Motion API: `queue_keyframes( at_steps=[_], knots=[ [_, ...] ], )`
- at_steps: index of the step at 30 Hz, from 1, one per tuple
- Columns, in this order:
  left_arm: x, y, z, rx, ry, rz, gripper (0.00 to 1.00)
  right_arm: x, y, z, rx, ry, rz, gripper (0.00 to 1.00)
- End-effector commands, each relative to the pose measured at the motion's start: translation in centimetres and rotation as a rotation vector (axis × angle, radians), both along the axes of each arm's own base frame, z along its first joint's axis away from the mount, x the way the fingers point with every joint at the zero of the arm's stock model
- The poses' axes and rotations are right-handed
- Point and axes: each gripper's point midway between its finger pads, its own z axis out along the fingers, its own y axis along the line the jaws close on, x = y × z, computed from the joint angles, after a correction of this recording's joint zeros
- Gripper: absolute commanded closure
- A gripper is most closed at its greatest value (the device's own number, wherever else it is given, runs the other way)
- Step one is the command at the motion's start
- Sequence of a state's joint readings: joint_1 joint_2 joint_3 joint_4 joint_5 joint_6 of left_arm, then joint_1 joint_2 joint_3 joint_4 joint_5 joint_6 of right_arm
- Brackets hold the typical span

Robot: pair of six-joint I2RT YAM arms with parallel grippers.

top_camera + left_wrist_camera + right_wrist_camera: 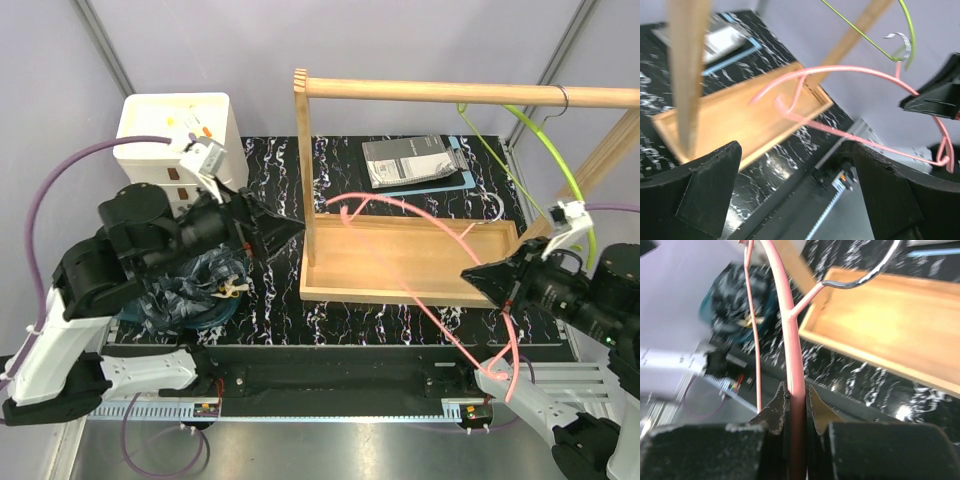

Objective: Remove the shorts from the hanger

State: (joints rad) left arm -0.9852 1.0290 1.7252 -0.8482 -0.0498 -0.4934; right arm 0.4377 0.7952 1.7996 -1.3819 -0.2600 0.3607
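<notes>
Right claw is pinched together on the curved upper bar of the pink hanger. My wrist view shows both pads pressed against the wire with no gap, so the grip looks firm. From above I see that hanger held out over the front wall of the wooden tray, tilted, and with nothing draped on it. The left claw stands wide apart, and I can see nothing between its fingers or touching them. It hovers above the black marbled table, pointing toward the rack's upright post. The shorts lie in a crumpled dark blue-grey heap in a blue tub under my left arm, well apart from the hanger. I cannot tell from the folds whether that heap is one garment or two. A green hanger hangs from the wooden rail, and it looks bare too. I judge that the pulling-off step is finished for this pink hanger, and that what remains is tidying up. The next move, as I see it, is to get rid of the bare hanger, either by hooking it back on the rail or by laying it in the tray. That calls for a slow swing of the right arm so the long wire clears the post and the left claw, then opening only once the hanger is supported.
</notes>
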Motion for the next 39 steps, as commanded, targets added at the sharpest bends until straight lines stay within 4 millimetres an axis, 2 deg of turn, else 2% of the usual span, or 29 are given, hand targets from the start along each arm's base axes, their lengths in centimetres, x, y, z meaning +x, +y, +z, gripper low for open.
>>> queue_keyframes(
  at_steps=[1,3,8,12,18,20,21,23,24,26,27,28,29,31,39],
  knots=[
    [1.6,3.6,0.3,0.013,-0.054,0.177,0.03,1.0,-4.9,1.1,-0.036,-0.067,-0.287,1.00],
    [1.5,3.7,-0.1,0.017,-0.049,0.174,0.03,1.3,-4.7,2.3,-0.012,-0.097,-0.290,1.00],
    [1.1,3.3,-1.1,0.025,-0.025,0.146,0.03,3.4,-4.0,5.2,0.045,-0.163,-0.310,1.00],
    [0.6,3.0,-1.4,0.015,-0.002,0.125,0.03,5.4,-4.5,7.9,0.092,-0.245,-0.391,1.00],
    [-0.3,2.8,-2.2,0.012,0.027,0.083,0.03,9.3,-3.4,10.6,0.101,-0.288,-0.424,1.00],
    [-0.6,2.9,-2.4,0.008,0.037,0.076,0.03,9.8,-3.7,11.9,0.103,-0.316,-0.448,1.00],
    [-0.6,2.9,-2.7,0.012,0.044,0.076,0.03,10.9,-3.3,11.7,0.076,-0.308,-0.448,1.00],
    [-0.8,3.1,-2.8,0.004,0.052,0.078,0.03,11.4,-3.5,12.7,0.069,-0.326,-0.463,1.00],
    [-1.0,3.3,-3.0,0.003,0.056,0.077,0.03,12.5,-3.3,12.1,0.040,-0.297,-0.477,1.00],
    [-1.1,3.4,-3.1,-0.004,0.067,0.080,0.03,13.0,-3.4,12.8,0.031,-0.305,-0.487,1.00],
    [-1.3,3.7,-3.2,-0.010,0.070,0.081,0.03,13.9,-3.2,12.1,0.003,-0.276,-0.499,1.00],
    [-1.4,3.8,-3.2,-0.012,0.073,0.081,0.03,14.0,-3.4,12.5,0.005,-0.279,-0.510,1.00],
    [-1.5,3.9,-3.3,-0.013,0.076,0.083,0.03,14.7,-3.2,11.5,-0.023,-0.243,-0.517,1.00],
    [-1.6,4.3,-3.4,-0.022,0.081,0.093,0.03,15.0,-3.5,11.1,-0.042,-0.223,-0.535,1.00],
    [-2.2,5.5,-3.9,-0.029,0.098,0.110,0.03,15.2,-5.5,6.2,-0.205,-0.103,-0.616,1.00]
  ],
)
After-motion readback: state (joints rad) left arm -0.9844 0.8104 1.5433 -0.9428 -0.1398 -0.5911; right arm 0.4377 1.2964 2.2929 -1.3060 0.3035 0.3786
